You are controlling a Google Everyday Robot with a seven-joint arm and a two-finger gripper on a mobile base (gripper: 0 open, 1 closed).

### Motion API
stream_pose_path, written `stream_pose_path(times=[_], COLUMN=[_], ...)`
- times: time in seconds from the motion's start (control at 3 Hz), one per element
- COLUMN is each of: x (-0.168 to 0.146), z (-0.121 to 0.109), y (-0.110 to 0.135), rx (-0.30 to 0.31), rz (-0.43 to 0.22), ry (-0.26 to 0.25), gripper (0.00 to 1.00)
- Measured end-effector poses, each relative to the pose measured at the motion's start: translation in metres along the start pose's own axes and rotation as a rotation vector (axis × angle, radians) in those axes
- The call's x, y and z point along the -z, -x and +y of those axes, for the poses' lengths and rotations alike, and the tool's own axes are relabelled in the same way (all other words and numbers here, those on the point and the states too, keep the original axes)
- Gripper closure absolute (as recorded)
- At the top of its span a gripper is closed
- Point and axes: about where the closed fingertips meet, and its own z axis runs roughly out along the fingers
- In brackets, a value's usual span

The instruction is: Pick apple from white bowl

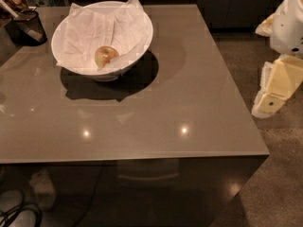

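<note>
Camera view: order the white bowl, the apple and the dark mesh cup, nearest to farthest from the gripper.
The gripper hangs right of the table.
1. white bowl, right rim closest.
2. apple, inside it.
3. dark mesh cup, far left corner.
</note>
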Motion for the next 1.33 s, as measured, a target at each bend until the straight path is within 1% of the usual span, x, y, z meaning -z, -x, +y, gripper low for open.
stream_pose_path(times=[0.33, 0.67, 1.0, 1.33], x=[0.003, 0.028, 0.038, 0.038], z=[-0.013, -0.048, -0.053, -0.053], y=[0.007, 0.024, 0.029, 0.029], rx=[-0.035, -0.099, -0.099, -0.099], rz=[0.006, -0.023, -0.042, -0.042], ry=[-0.031, -0.096, -0.12, -0.12], gripper=[0.0, 0.0, 0.0, 0.0])
